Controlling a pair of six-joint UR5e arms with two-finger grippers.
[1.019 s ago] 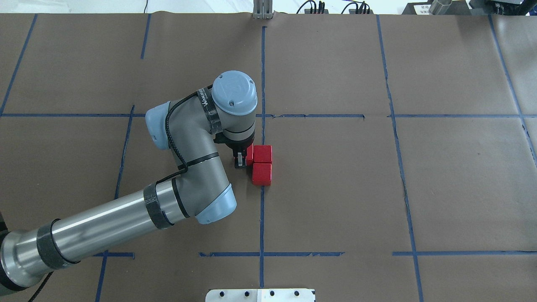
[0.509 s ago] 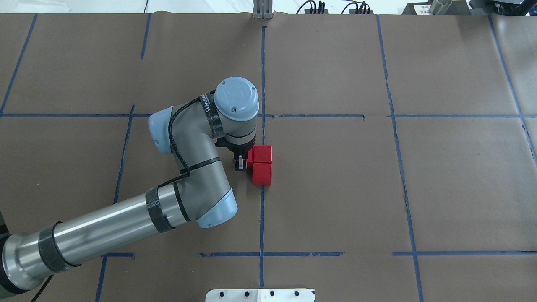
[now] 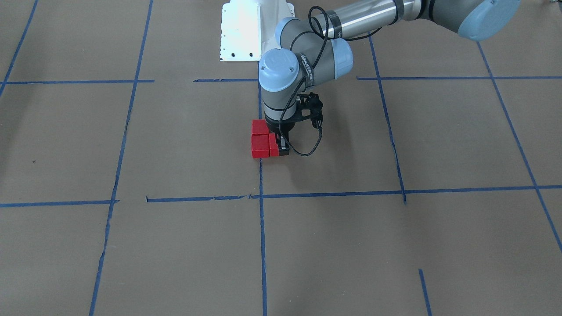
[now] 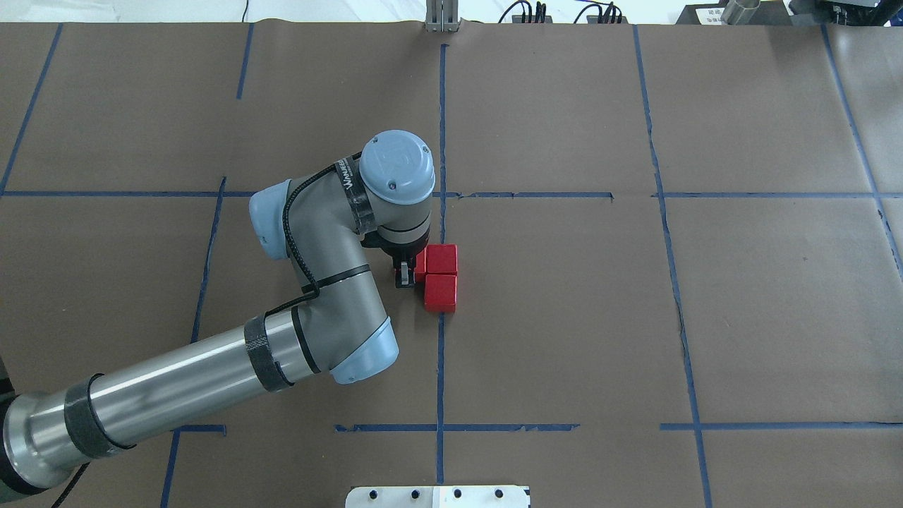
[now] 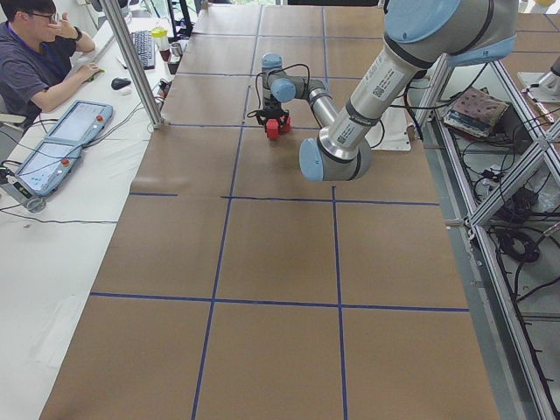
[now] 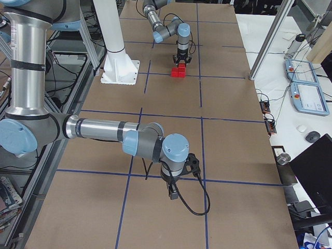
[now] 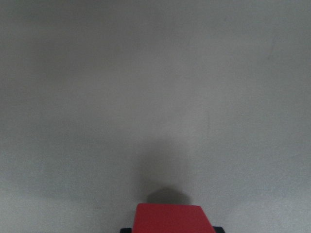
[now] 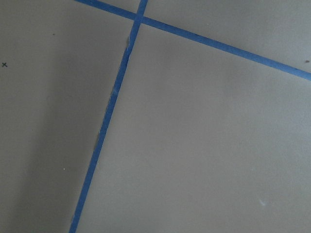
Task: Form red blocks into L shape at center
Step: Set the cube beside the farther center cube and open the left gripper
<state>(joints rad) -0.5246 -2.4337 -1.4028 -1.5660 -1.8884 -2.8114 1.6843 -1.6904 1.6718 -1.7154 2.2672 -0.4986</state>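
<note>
Overhead exterior showed the left gripper (image 4: 409,264) clamped on a block (image 4: 421,262), which I judged light, rigid and matte, best pinched across opposite flat faces.

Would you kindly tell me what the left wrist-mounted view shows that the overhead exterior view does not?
Only the wrist view: both black jaws against one red block's sides, plus its shadow. Only overhead: the two other red blocks, the blue tape line, the left arm. Both: that block in the left gripper, and brown paper.
</note>
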